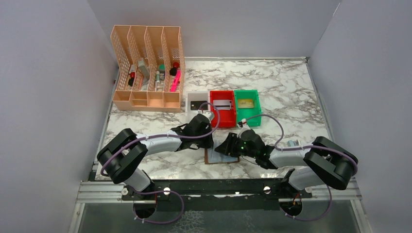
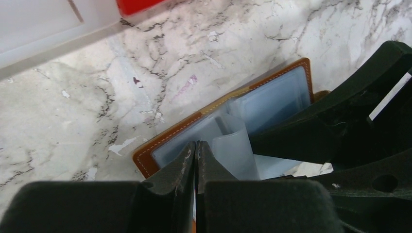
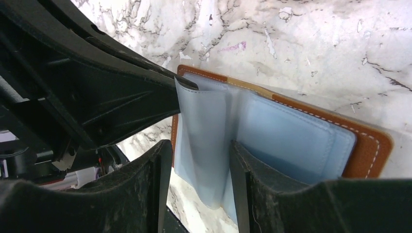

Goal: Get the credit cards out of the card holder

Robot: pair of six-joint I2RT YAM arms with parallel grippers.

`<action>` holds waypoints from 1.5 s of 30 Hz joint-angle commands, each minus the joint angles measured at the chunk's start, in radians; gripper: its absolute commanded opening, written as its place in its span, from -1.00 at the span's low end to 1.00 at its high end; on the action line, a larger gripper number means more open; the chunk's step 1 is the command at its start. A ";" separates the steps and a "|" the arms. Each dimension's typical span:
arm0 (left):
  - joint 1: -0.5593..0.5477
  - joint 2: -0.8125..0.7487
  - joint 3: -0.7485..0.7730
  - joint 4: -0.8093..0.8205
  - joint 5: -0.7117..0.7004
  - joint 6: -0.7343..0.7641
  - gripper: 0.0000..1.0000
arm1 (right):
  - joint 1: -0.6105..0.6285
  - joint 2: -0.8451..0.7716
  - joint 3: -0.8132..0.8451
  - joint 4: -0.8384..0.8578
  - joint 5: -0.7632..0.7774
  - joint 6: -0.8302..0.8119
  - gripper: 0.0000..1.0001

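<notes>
The brown leather card holder lies open on the white marble-patterned table, near its front edge, between the two arms. One of its pale blue-grey pockets stands upright, its top pinched by the clenched left gripper. The right gripper straddles that pocket with its fingers apart, grasping nothing. Farther back, a black credit card lies in a white plastic bin, a silvery one in a red bin, and a gold one in a green bin.

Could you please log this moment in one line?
brown leather bifold card holder open on marble table | left gripper shut beside raised pocket leaf | right gripper open astride leaf
</notes>
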 commanded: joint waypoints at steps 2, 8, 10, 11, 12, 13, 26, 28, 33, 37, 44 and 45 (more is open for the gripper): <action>-0.014 -0.046 0.025 0.051 0.103 0.032 -0.88 | -0.005 -0.098 0.030 -0.103 -0.016 -0.046 0.08; -0.028 -0.038 0.036 0.094 0.173 0.031 -0.88 | -0.004 -0.242 0.056 -0.304 0.114 -0.044 0.14; -0.035 -0.026 0.042 0.109 0.190 0.030 -0.88 | -0.005 -0.304 0.058 -0.401 0.193 -0.020 0.14; -0.038 -0.016 0.045 0.116 0.198 0.028 -0.87 | -0.004 -0.337 0.057 -0.439 0.228 -0.019 0.14; -0.042 -0.002 0.049 0.124 0.208 0.026 -0.87 | -0.005 -0.374 0.056 -0.475 0.258 -0.013 0.14; -0.044 0.012 0.055 0.132 0.217 0.023 -0.87 | -0.004 -0.410 0.052 -0.510 0.288 -0.006 0.14; -0.083 0.062 0.119 0.020 0.045 0.030 -0.86 | -0.004 -0.540 0.062 -0.568 0.294 -0.075 0.03; -0.082 0.023 0.119 -0.034 -0.033 0.041 -0.85 | -0.005 -0.506 0.080 -0.553 0.259 -0.110 0.03; -0.073 -0.058 0.115 -0.151 -0.191 0.050 -0.84 | -0.004 -0.417 0.123 -0.502 0.176 -0.190 -0.07; -0.041 -0.155 0.088 -0.234 -0.308 0.027 -0.84 | 0.000 -0.333 0.160 -0.504 0.135 -0.226 -0.08; 0.106 -0.379 -0.045 -0.249 -0.327 -0.023 -0.81 | 0.128 -0.156 0.309 -0.649 0.310 -0.249 0.01; 0.120 -0.416 -0.063 -0.246 -0.329 -0.028 -0.75 | 0.151 -0.132 0.333 -0.671 0.343 -0.247 0.06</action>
